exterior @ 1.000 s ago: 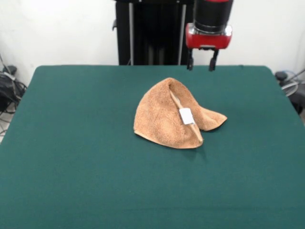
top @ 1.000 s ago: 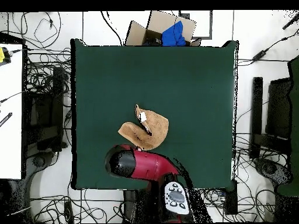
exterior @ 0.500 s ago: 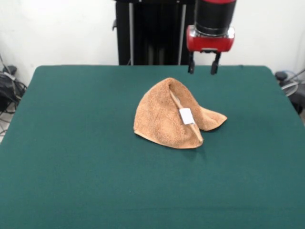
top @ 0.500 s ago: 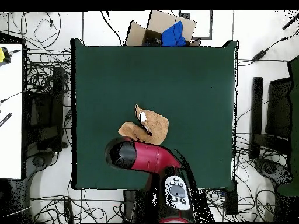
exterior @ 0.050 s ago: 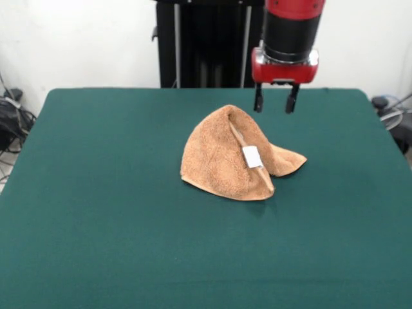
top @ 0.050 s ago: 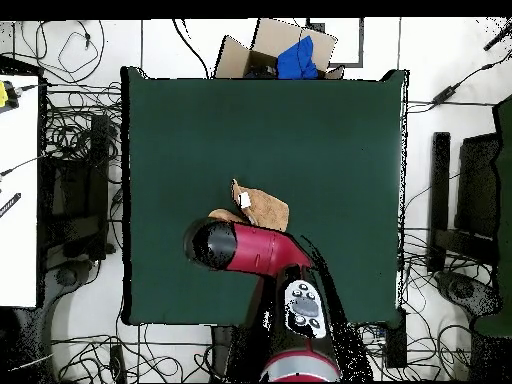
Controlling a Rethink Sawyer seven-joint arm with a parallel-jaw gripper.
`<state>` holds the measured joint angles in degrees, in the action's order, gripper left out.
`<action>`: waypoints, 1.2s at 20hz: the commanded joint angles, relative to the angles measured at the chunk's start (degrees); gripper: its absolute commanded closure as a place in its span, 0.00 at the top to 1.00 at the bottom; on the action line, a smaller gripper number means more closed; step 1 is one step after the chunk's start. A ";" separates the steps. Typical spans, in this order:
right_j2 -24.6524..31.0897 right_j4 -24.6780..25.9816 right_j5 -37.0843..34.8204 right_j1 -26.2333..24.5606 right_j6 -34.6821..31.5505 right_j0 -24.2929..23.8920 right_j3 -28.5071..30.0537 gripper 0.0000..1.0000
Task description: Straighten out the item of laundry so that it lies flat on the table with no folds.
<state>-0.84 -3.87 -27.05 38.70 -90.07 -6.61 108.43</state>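
Gripper (exterior @ 0.050 s ago: pixel 275 104), fingers parted and empty, hovers behind folded towel (exterior @ 0.050 s ago: pixel 233 156); best approach: descend onto upper flap edge near tag (exterior @ 0.050 s ago: pixel 252 156).

overhead: arm (top @ 0.050 s ago: pixel 250 250) covers the pincer entirely and overlaps the near part of the towel (top @ 0.050 s ago: pixel 262 207) beneath it; towel outline incomplete there. front: arm above the pincer (exterior @ 0.050 s ago: pixel 275 103) is cut off by the top edge. towel's underside and inner layers below and left of the pincer are hidden by its own folds. print on the white tag (exterior @ 0.050 s ago: pixel 252 156) too small to read. bench (exterior @ 0.050 s ago: pixel 96 225) runs off the bottom edge.
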 commanded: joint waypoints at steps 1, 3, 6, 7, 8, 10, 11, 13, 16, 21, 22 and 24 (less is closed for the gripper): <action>0.04 -1.53 -11.66 -1.93 -10.08 0.46 -6.47 1.00; 0.24 -1.16 -11.56 -2.07 -9.89 0.15 -6.65 1.00; 0.25 -0.77 -11.91 -1.95 -9.93 -0.10 -6.91 1.00; 0.27 -0.68 -12.15 -2.11 -9.87 -0.22 -7.32 1.00; 0.28 -0.59 -12.40 -2.26 -9.81 -0.34 -7.74 1.00; 0.35 -0.54 -13.27 -2.37 -9.54 -0.68 -8.52 1.00; 0.39 -0.53 -13.77 -2.32 -9.38 -0.89 -8.82 1.00; 0.42 -0.52 -15.23 -2.45 -9.11 -1.14 -10.01 1.00; 0.25 -0.32 -17.54 -2.27 -8.88 -1.23 -11.70 1.00; 0.41 0.16 -19.80 -3.18 -8.01 -2.00 -14.77 1.00; 0.34 0.26 -19.89 -3.25 -8.04 -2.02 -15.02 1.00; 0.26 0.50 -19.92 -3.79 -8.15 -2.02 -15.86 1.00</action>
<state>-0.84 -3.79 -41.88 36.82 -90.07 -7.47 96.50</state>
